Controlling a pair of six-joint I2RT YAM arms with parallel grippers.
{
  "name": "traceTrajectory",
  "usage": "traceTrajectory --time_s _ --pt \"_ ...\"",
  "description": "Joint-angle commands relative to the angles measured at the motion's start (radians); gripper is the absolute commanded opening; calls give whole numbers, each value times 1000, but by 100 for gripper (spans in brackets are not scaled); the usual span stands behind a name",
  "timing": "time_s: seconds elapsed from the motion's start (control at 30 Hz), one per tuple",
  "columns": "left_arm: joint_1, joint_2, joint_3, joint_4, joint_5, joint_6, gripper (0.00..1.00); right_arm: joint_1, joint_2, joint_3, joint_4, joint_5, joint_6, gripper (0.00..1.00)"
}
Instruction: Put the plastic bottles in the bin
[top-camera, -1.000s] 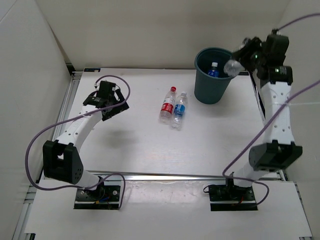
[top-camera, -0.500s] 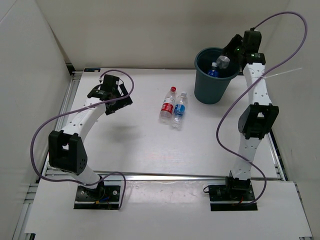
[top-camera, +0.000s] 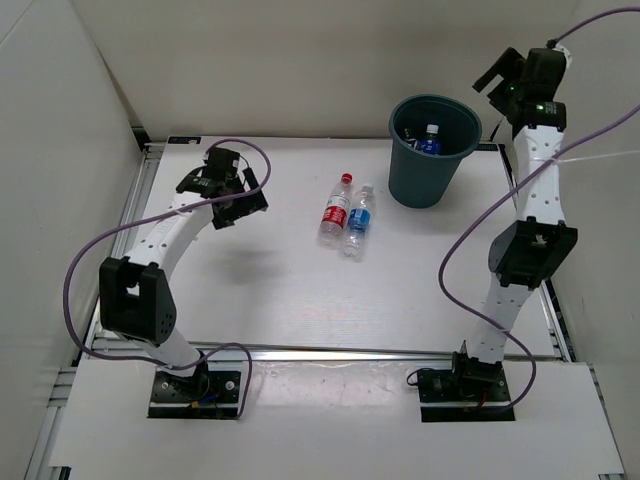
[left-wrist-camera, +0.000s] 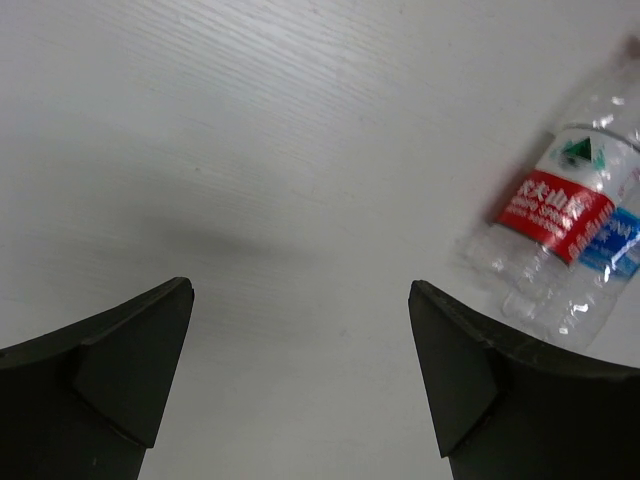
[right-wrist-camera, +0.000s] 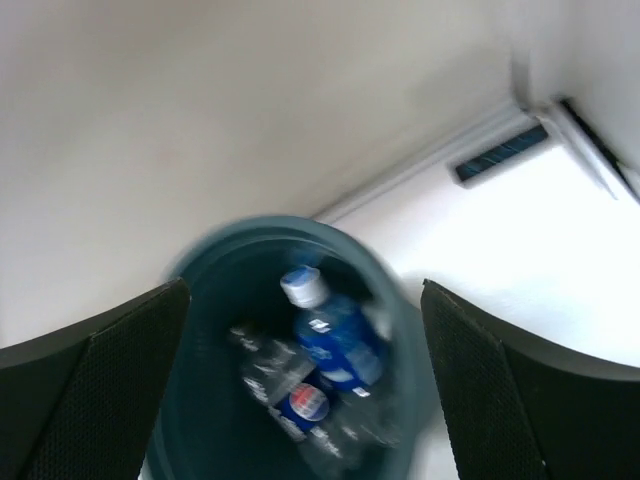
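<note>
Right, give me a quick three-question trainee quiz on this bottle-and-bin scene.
1. True or false: the red-label bottle lies inside the bin.
2. What lies right beside the red-label bottle on the table? A) a blue-label bottle B) a soda can C) a paper cup
3. Fill in: the right gripper, up by the bin, is ___ (open or shut).
Key: 1 false; 2 A; 3 open.

R wrist: bin (right-wrist-camera: 258, 226) below right gripper (right-wrist-camera: 303, 290) is motion-blurred, but we can still make out the bottles inside (right-wrist-camera: 335, 338). Red-label bottle (left-wrist-camera: 556, 208) fwd-right of left gripper (left-wrist-camera: 300, 290): cap cut off at view edge.
</note>
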Motion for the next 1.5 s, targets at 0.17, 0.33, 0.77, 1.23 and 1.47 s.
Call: traceTrajectory --time_s 0.17,0.33,0.77,1.23,1.47 --pt "-48 186 385 103 333 192 100 -30 -218 -246 -87 34 16 100" --pt "-102 456 692 103 354 207 100 -41 -291 -301 -99 -50 51 100" --pt "-165 789 903 140 340 318 100 -113 -372 -390 -99 -138 61 100" --pt "-174 808 895 158 440 279 100 -125 -301 -390 -99 -138 70 100" --pt "-194 786 823 167 498 288 100 -125 -292 -401 -99 -147 90 100"
